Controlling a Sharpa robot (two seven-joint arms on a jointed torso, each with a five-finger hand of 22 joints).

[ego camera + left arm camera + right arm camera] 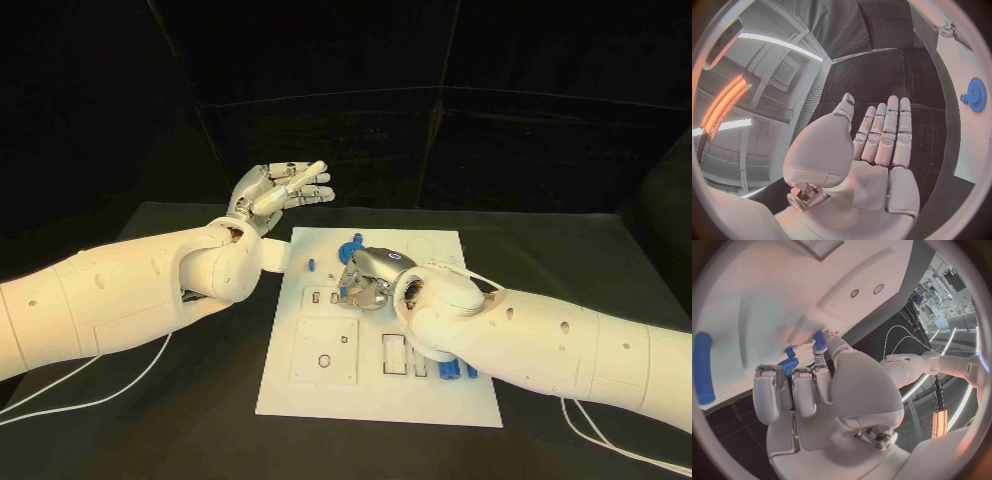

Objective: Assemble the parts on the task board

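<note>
The white task board point(378, 400) lies in the middle of the table. A blue gear point(351, 247) point(976, 94) sits near its far edge, with a small blue peg point(309, 265) to its left. My right hand point(372, 275) point(811, 390) is low over the board just in front of the gear, fingers curled down. Another small blue peg shows between its fingertips and thumb; whether they grip it is unclear. My left hand point(281, 190) point(879, 145) is raised above the board's far left corner, flat, fingers straight, holding nothing.
More blue parts point(450, 371) lie near the board's right side under my right forearm. A blue cylinder point(703, 367) lies on the board. Recesses and slots point(325, 350) mark the board's near half. Black table point(159, 420) surrounds it.
</note>
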